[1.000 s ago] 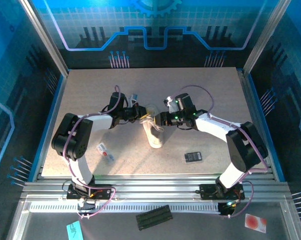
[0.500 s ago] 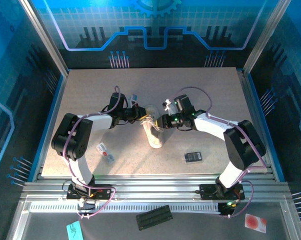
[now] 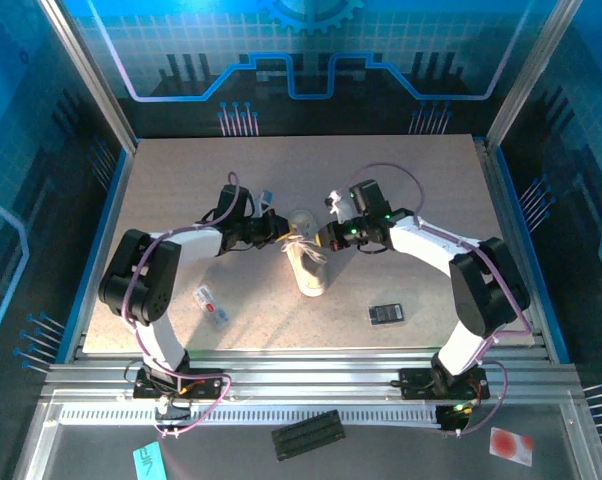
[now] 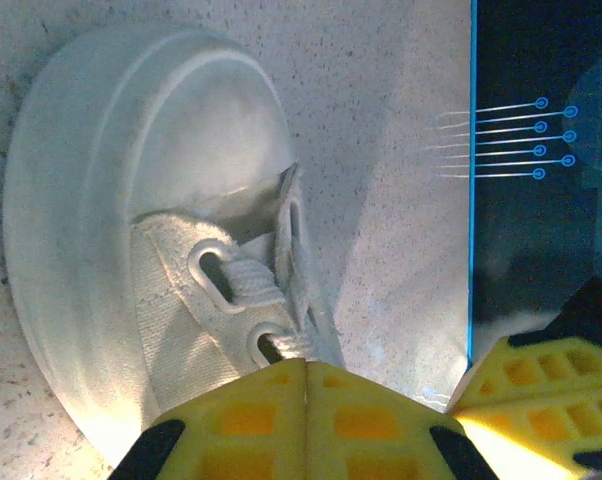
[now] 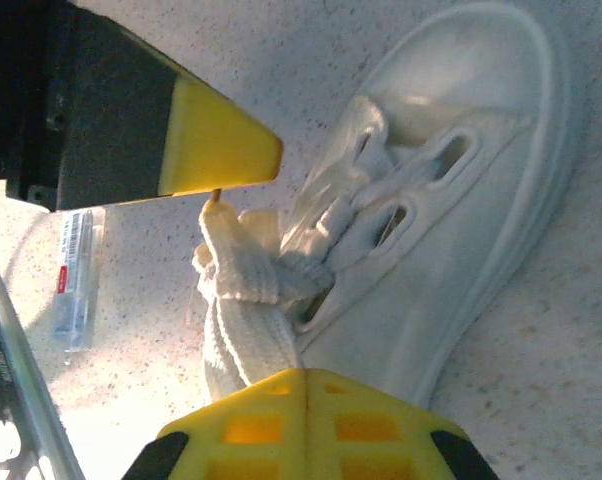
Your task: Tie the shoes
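The white sneaker [image 3: 308,270] lies mid-table with its toe toward the back. My left gripper [image 3: 280,236] reaches in from the left at the lace end of the shoe, my right gripper [image 3: 324,240] from the right. In the left wrist view the sneaker [image 4: 131,230] has its toe at the top; the left gripper [image 4: 306,362] is shut right at an eyelet where a lace [image 4: 281,345] runs under its tips. In the right wrist view the right gripper [image 5: 306,372] is shut on a thick pale lace [image 5: 246,310] beside the sneaker [image 5: 461,190]. The left gripper's yellow finger [image 5: 216,150] pinches a lace end above.
A small black device [image 3: 386,313] lies on the table to the right of the shoe's heel. A white-and-red packet [image 3: 211,303] lies to the left, also in the right wrist view as the packet [image 5: 73,270]. Blue walls edge the table.
My right gripper has closed on the lace and shifted slightly back and right. The left gripper stays shut in place, and the shoe has barely moved.
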